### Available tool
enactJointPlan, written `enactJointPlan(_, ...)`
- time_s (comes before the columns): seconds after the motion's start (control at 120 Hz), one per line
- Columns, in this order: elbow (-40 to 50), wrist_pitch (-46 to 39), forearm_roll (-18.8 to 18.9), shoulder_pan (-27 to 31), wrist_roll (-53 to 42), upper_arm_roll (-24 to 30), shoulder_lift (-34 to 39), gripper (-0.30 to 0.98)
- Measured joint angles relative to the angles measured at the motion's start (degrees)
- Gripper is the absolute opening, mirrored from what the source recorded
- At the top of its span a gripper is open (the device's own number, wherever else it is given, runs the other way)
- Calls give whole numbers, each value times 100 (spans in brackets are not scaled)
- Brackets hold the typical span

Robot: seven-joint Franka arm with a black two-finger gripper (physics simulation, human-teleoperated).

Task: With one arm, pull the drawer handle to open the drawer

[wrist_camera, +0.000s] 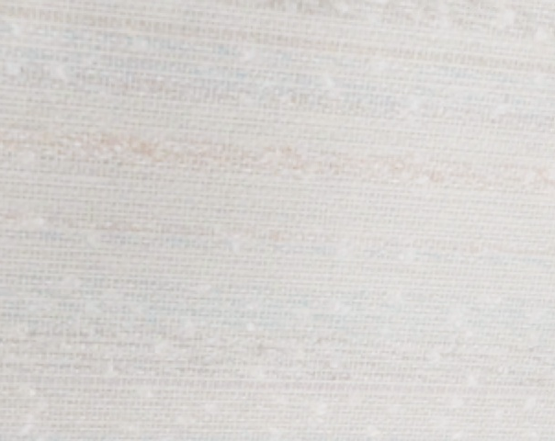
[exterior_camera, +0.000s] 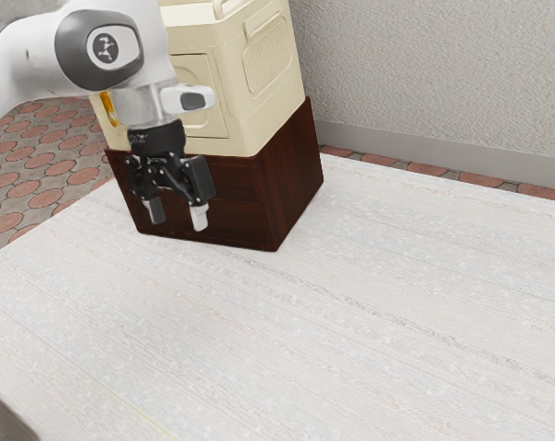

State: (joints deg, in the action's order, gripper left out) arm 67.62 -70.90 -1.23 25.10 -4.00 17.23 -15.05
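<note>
Prob. the approach step: the black two-finger end effector (exterior_camera: 178, 214), fingers wide apart w/ nothing between them, hangs pointing down by the dark brown wooden drawer front (exterior_camera: 237, 219), set under the cream plastic cabinet (exterior_camera: 197, 87) on the pale woven-look desk (exterior_camera: 305, 340). Can't make out the handle; next move needs lining up w/ it, gripping, then a straight pull outward.
</note>
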Motion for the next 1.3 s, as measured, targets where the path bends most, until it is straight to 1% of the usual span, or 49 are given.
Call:
enactJointPlan(0.067,3,-198,70,-102,-34,1,6,68)
enactJointPlan(0.217,-39,-429,130,-113,-100,6,17,69)
enactJointPlan(0.3,-543,-273,143,-69,-131,-29,761,69)
enactJointPlan(0.35,-635,-162,147,-84,-148,-29,965,69)
enactJointPlan(0.475,-627,-115,164,-107,-191,-34,702,69)
enactJointPlan(0.6,-377,-345,185,128,-567,-60,252,69)
enactJointPlan(0.717,-237,-591,188,276,-1387,-73,93,69)
enactJointPlan(0.8,-174,-704,349,207,-2013,-69,-257,69)
enactJointPlan(0.908,-140,-848,492,207,-2707,-97,-377,69)
enactJointPlan(1.008,401,-1167,539,268,-3287,-180,-181,68)
enactJointPlan(1.125,947,-1551,557,302,-3998,-451,46,69)
enactJointPlan(1.3,1068,-2031,574,247,-5032,-627,15,69)
